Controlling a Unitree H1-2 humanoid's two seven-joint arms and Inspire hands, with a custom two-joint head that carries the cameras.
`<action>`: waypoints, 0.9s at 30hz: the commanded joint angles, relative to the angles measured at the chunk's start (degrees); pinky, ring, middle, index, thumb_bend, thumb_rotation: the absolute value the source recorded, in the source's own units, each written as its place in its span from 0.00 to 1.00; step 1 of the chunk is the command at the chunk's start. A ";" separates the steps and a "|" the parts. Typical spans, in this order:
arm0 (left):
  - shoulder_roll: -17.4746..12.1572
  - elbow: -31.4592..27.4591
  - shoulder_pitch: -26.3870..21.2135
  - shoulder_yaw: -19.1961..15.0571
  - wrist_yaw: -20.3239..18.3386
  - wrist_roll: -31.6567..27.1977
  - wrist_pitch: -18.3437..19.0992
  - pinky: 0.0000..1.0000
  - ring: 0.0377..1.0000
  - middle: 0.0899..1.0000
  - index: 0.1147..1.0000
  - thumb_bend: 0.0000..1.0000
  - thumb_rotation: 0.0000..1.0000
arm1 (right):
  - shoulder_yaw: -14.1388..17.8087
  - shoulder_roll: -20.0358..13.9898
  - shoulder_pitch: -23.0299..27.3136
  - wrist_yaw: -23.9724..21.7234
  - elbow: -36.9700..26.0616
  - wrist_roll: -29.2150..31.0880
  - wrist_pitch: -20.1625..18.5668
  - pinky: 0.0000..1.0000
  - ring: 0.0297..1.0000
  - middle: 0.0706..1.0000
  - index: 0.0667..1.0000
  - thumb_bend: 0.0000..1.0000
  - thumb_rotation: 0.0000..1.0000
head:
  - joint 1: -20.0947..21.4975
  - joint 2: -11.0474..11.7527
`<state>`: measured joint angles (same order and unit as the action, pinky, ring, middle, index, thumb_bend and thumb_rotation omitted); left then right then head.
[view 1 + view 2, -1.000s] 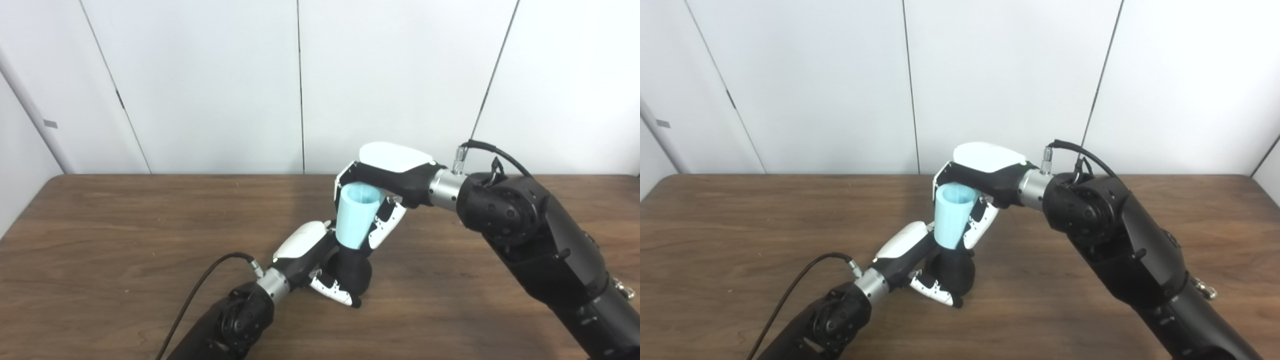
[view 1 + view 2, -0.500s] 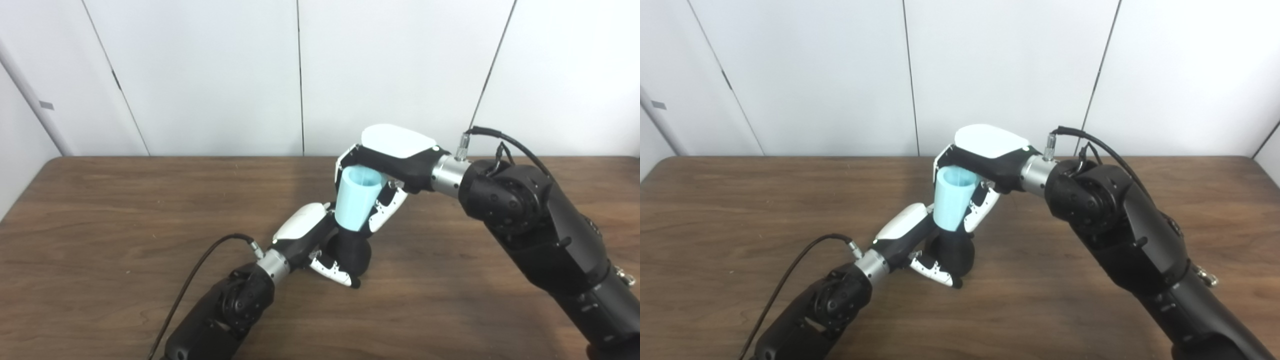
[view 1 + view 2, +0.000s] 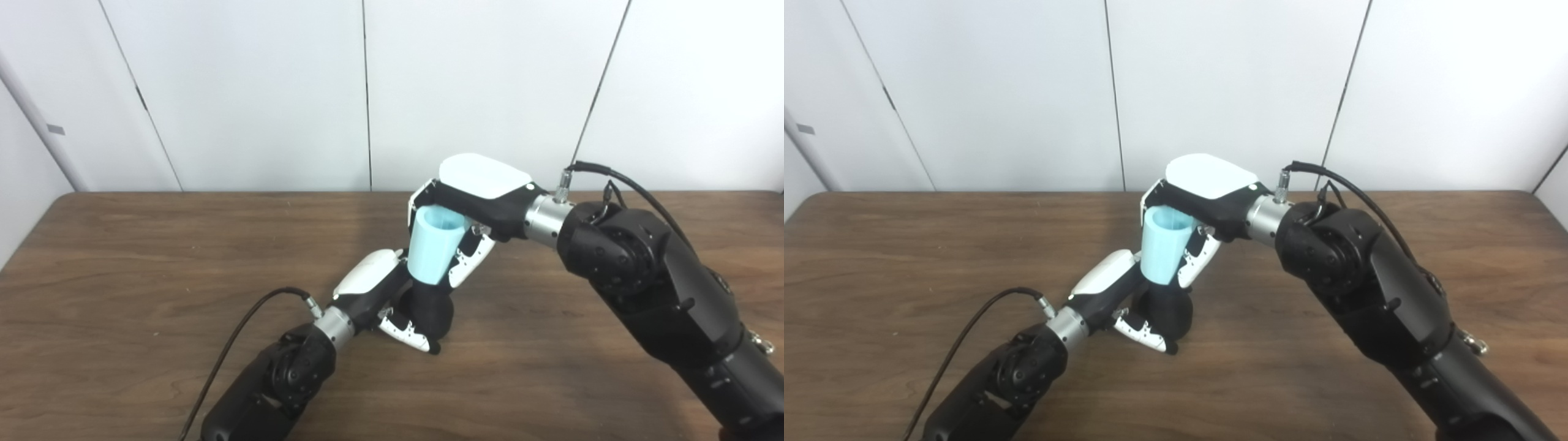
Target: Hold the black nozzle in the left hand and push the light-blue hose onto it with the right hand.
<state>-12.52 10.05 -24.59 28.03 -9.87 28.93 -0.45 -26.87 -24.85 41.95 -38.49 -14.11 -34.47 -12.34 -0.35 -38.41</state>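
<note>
The black nozzle [image 3: 432, 312] stands on the wooden table [image 3: 122, 275] near the middle. My left hand [image 3: 383, 294] is shut on it from the left, its fingers wrapped around the rounded base. The light-blue hose [image 3: 432, 252], a short tapered tube with its open end up, sits on top of the nozzle. My right hand [image 3: 471, 211] is shut on the hose from above and behind. The same stack shows in the right eye view: hose [image 3: 1162, 248], nozzle [image 3: 1165, 315], left hand [image 3: 1111, 291], right hand [image 3: 1200, 205].
A black cable [image 3: 245, 343] runs from my left wrist across the table towards the front edge. White wall panels [image 3: 245, 92] stand right behind the table's far edge. My right forearm [image 3: 661, 294] crosses the right side of the table.
The camera tilted, so the whole picture shifted up between one second ago and half a second ago. Since then my right hand and the hose have barely moved on the nozzle.
</note>
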 commanded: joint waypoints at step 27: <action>-1.69 2.65 2.54 2.15 -6.68 0.52 3.68 1.00 0.61 0.41 0.44 0.52 0.00 | -7.37 -4.51 -1.97 -2.30 2.64 -1.38 15.13 0.41 0.43 0.47 0.43 0.50 0.00 | 0.28 -0.32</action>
<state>-12.64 9.65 -24.72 28.40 -10.93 28.35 -0.47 -31.43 -27.50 41.96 -35.64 -12.75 -36.92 -1.06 0.00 -38.67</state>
